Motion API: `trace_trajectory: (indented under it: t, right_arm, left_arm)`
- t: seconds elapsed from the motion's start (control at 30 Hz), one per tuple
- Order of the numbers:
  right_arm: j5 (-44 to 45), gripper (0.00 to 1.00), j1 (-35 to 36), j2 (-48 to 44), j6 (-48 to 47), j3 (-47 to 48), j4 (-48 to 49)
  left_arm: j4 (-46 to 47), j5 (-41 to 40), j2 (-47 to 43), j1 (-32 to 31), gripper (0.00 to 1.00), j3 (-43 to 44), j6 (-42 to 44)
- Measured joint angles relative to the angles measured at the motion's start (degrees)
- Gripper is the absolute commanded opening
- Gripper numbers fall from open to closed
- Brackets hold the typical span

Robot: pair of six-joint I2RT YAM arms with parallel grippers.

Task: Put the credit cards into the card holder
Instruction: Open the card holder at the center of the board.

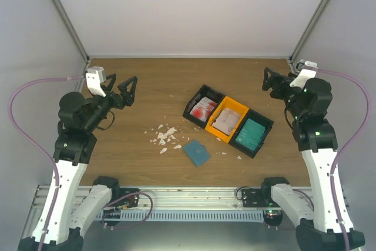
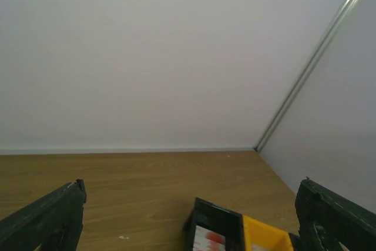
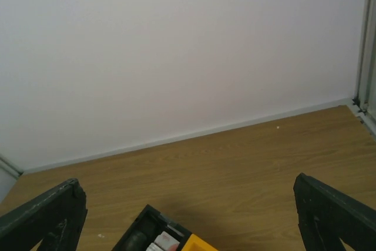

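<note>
Three joined trays lie right of the table's centre. The left black tray [image 1: 202, 110] holds red-and-white credit cards [image 1: 205, 109], the orange tray [image 1: 228, 119] whitish ones [image 1: 225, 121], and the right black tray [image 1: 254, 134] teal-green ones [image 1: 251, 134]. The blue-teal card holder [image 1: 196, 153] lies shut on the wood in front of the trays. My left gripper [image 1: 132, 90] hovers open at the left, well away from the cards. At the far right my right gripper [image 1: 268, 82] is also open and empty. Both wrist views catch only the trays' far end: the red-and-white cards [image 2: 208, 238], the black tray [image 3: 147, 232] and part of the orange one.
Torn white scraps [image 1: 164, 136] lie scattered left of the card holder, with a few more [image 1: 238, 157] by the trays' front. White walls enclose the table at the back and sides. The arms' bases stand on the rail at the near edge.
</note>
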Motion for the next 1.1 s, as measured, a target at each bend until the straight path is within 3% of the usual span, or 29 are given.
trace_trajectory:
  t: [0.37, 0.63, 0.83, 1.1]
  right_arm:
    - [-20.0, 0.96, -4.1, 2.8, 1.6, 3.0, -4.4]
    - [-29.1, 0.88, 0.0, -3.6, 5.8, -8.8, -2.0]
    - [-25.8, 0.82, 12.2, -4.3, 9.2, -18.8, 0.6]
    - [-14.2, 0.75, 30.4, -3.2, 14.1, -30.4, 1.3]
  left_arm:
    - [0.4, 15.3, -3.2, 4.6, 0.99, -3.6, -6.4]
    - [9.1, 27.5, -4.5, 4.4, 0.99, -16.3, -14.6]
    - [12.5, 28.7, 0.9, -3.8, 0.99, -25.4, -19.2]
    - [14.4, 20.3, 14.1, -20.8, 0.81, -30.7, -23.2]
